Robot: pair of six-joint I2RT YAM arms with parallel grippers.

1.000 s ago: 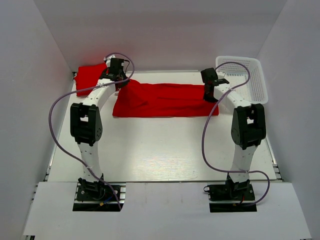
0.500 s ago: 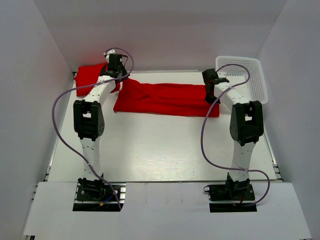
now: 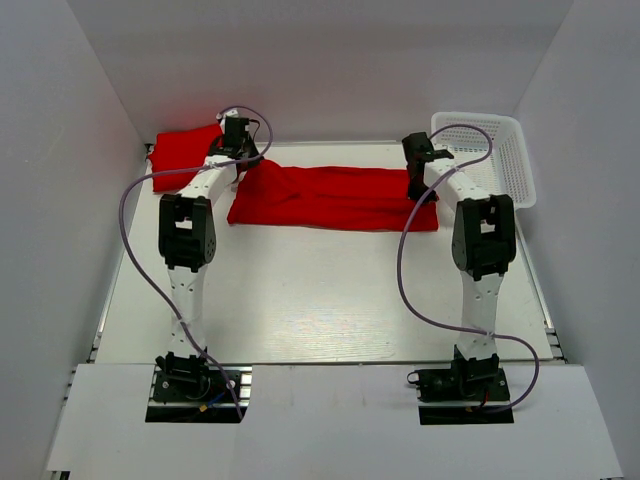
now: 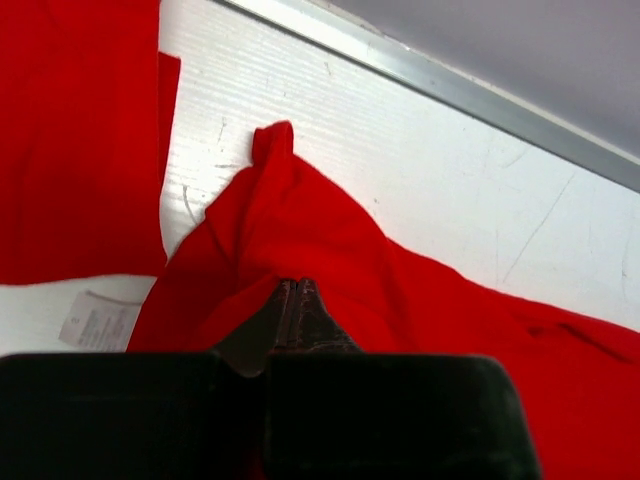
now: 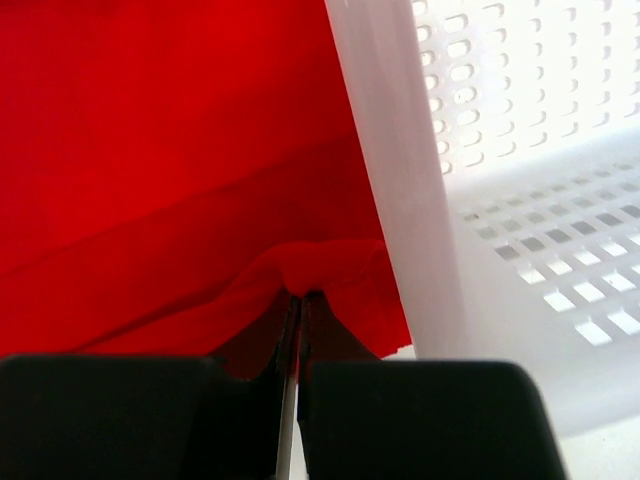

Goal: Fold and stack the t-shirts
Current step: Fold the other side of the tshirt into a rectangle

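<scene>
Lying crosswise just left of white plastic lattice basket: bright red cloth t-shirt; left gripper and right gripper jaws clamped on opposite ends.

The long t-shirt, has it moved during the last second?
Yes, slightly. The near left corner of the long t-shirt has drawn back, toward the far edge of the table.

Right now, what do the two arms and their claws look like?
The left arm and right arm have white links with boxy black joint housings. The left claw and right claw are black. A lilac cable loops from each base to wrist.
</scene>
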